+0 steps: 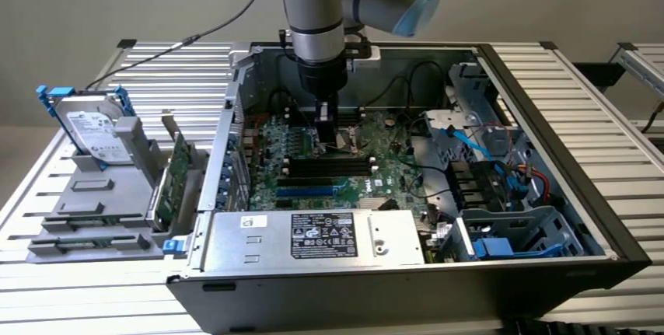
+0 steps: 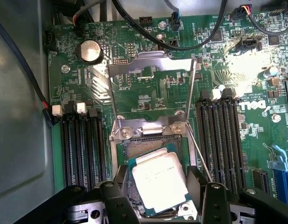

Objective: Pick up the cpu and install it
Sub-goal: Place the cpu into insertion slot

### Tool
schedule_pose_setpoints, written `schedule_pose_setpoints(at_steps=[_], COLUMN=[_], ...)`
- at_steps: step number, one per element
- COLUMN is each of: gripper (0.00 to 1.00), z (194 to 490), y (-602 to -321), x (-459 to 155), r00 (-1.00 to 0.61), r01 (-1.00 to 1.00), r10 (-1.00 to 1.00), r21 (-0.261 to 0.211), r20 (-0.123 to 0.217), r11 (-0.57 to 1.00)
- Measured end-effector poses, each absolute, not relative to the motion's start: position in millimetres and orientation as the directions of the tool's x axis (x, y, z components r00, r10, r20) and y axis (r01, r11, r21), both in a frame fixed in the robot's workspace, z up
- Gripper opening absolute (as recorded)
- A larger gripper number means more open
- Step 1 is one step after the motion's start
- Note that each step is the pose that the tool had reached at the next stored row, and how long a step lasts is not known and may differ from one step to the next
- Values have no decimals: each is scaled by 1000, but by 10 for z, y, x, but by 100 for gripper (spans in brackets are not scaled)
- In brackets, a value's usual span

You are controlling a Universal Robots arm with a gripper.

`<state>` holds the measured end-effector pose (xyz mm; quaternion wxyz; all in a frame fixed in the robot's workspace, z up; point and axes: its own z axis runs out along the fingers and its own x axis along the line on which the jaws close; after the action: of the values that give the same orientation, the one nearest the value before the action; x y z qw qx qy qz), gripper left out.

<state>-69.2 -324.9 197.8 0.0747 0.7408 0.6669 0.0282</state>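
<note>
1. Chip over socket: the cpu (image 2: 158, 184), a small flat square with a matt silver-grey lid on a green rim, lies on the open socket (image 2: 137, 145) of the motherboard (image 2: 148, 88), turned slightly askew to the socket's frame.
2. The end effector (image 1: 330, 139) hangs deep inside the open computer case (image 1: 550, 156), released. Its black fingers (image 2: 198, 186) stand spread on either side of the chip rather than clamped on it.
3. The main risk appears to be the skew. A chip not square in its seat can rest on the socket's fine contact field, and any downward push could bend those contacts.
4. A second risk comes from the fingers, which sit just beside the chip's edges. A sideways drift of the arm could nudge it out of line.
5. Hinged at the socket's edge, the load plate (image 2: 148, 65) is thin bright sheet metal standing raised, with a slim wire lever (image 2: 192, 93) beside it. Either could snag a finger.
6. Long black plastic memory slots (image 2: 223, 140), hard and ridged, flank the socket. A round shiny coin cell (image 2: 90, 50) sits farther off, and rubbery black cables (image 2: 211, 28) loop over the board.
7. At the exterior view's left, a silver hard drive (image 1: 92, 125) in a blue bracket stands on a grey rack on the slatted metal bench (image 1: 612, 102), well apart from the case.
</note>
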Motion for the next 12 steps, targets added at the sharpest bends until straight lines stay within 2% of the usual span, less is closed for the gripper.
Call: schedule_pose_setpoints(at_steps=[7, 12], gripper=[62, 62], z=[1978, 1978], y=[-3219, -3210], x=[-692, -692], r00=[105, 92], r01=[984, 985], r10=[989, 990], r21=[152, 153], r20=[-100, -103], r11=[-89, -76])
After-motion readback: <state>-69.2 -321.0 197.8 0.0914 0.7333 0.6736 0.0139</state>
